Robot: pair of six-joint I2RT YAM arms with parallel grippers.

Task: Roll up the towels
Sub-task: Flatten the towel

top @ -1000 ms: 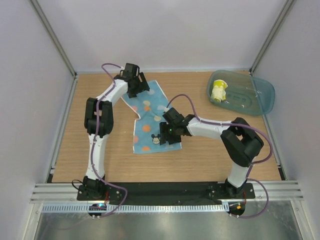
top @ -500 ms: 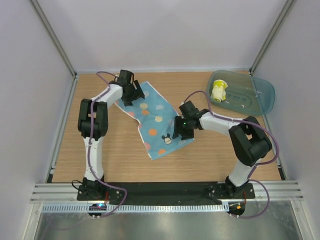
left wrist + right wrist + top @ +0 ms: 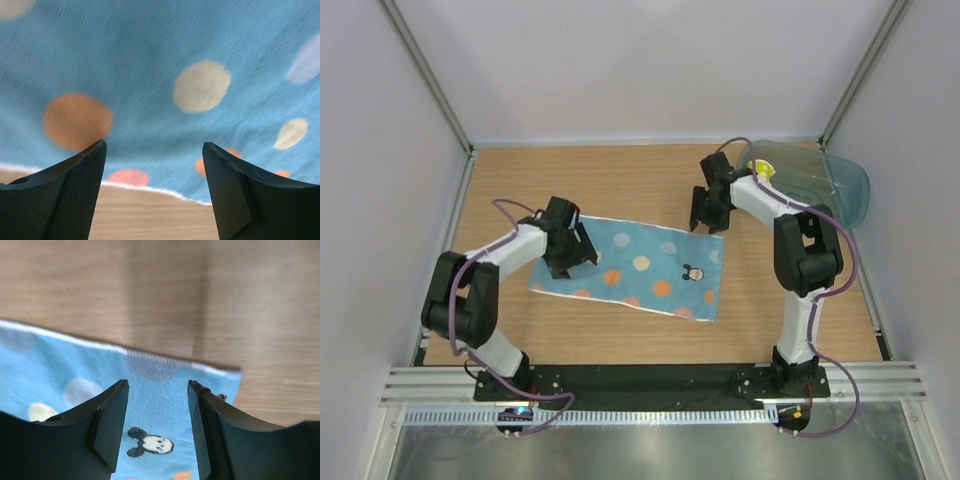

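The blue towel (image 3: 640,268) is lying flat and spread out on the table (image 3: 620,185), with its long side going from left to right. It is not rolled at all yet.

The left claw (image 3: 572,252) is sitting over the left end of the towel. Its jaws are standing wide apart and nothing is between them. Its own camera is showing only blue cloth with dots, and a strip of wood at the near edge. The right claw (image 3: 708,212) is hanging over the far right corner of the towel. Its jaws are apart too, and they are not pinching anything. The corner of the cloth is showing past them. I cannot tell if either claw is touching the cloth.

A bit of yellow is showing in the tray (image 3: 840,185) at the far right of the table. That is likely the yellow towel (image 3: 762,170), but it is too hidden to say if it is rolled.

So I think the robot is getting the blue towel laid out straight, ready for rolling. Next, a claw needs to go down to one short end, pinch the edge, and turn it over onto the cloth. The cloth is thin and floppy, so it may slide or bunch up. The other claw may need to be pressing the cloth down, so the roll is coming out tight and even.
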